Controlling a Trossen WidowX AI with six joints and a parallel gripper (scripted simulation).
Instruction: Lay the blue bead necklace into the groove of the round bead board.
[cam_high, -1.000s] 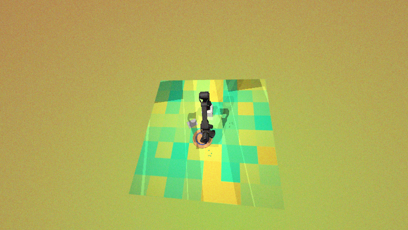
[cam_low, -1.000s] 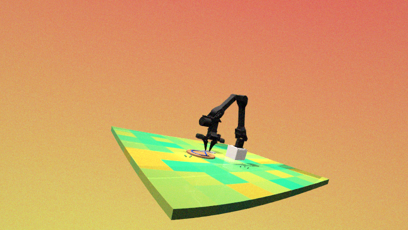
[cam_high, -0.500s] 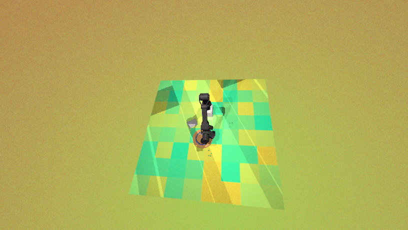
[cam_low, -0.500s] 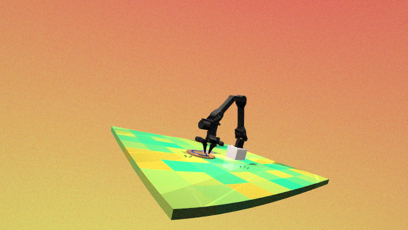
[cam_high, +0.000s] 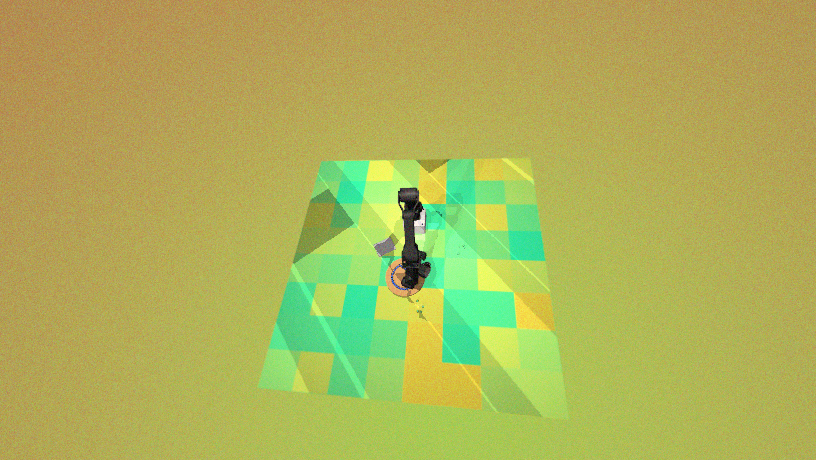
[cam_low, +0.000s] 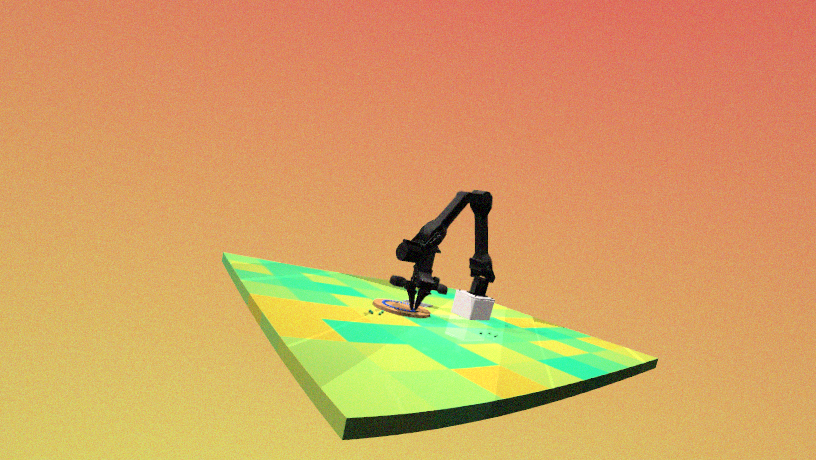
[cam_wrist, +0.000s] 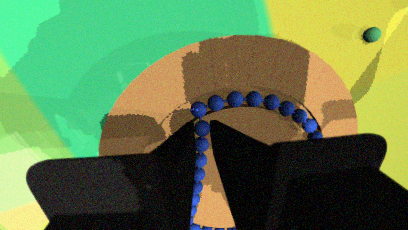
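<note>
The round tan bead board lies on the checkered table. The blue bead necklace lies on it: one stretch follows the curved groove at the back, another runs straight across the board's middle. My gripper is down on the board and shut on that straight stretch, with beads showing between the two black fingertips. The near part of the necklace is hidden under the fingers.
A white box stands by the arm's base. A small grey piece lies to the arm's right. Loose small green beads lie on the table beyond the board.
</note>
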